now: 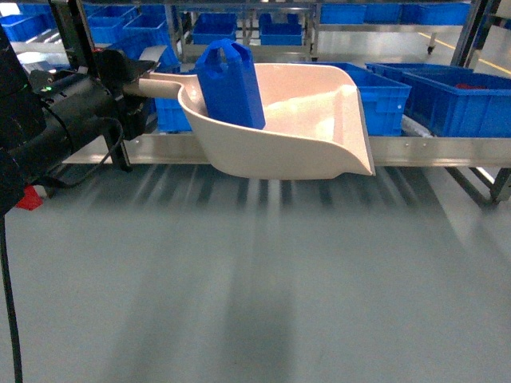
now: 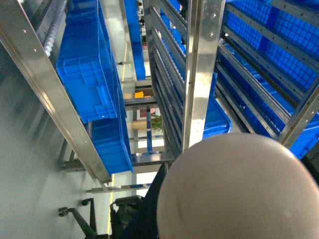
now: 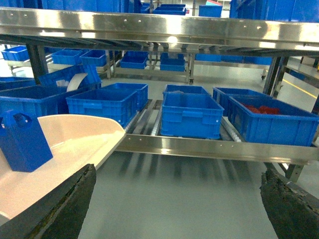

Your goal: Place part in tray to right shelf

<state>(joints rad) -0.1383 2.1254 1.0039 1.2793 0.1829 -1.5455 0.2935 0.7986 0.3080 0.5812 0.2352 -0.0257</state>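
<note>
1. The part (image 1: pixel 230 84) stands upright inside the tray (image 1: pixel 319 120), near the back wall of the scoop, handle loop up. Judgement: it sits deep so it does not slide off the flat front lip while carried.
2. The tray is held by its long handle in the left gripper (image 1: pixel 128 84); the jaws appear clenched on the handle end, though the contact itself is dark and partly hidden. The scoop extends away from these jaws toward the right, lip pointing along the shelf (image 1: pixel 447 150).
3. The tray hangs roughly level, just in front of the shelf's front rail. Judgement: level carriage keeps the part from tipping.
4. In the left wrist view the rounded beige back of the tray (image 2: pixel 239 189) fills the space directly ahead of the jaws; the part is hidden there.
5. The right gripper (image 3: pixel 179 199) is released, fingers wide apart and holding nothing. The tray lip (image 3: pixel 107 132) and the part (image 3: pixel 22 142) lie off its left finger.
6. Ahead of the right jaws, blue crates (image 3: pixel 192 114) occupy the roller lanes; one on the far side holds red items (image 3: pixel 261 108).
7. Judgement: these crates stand in the way of any direct placement; the part likely goes into one.
</note>
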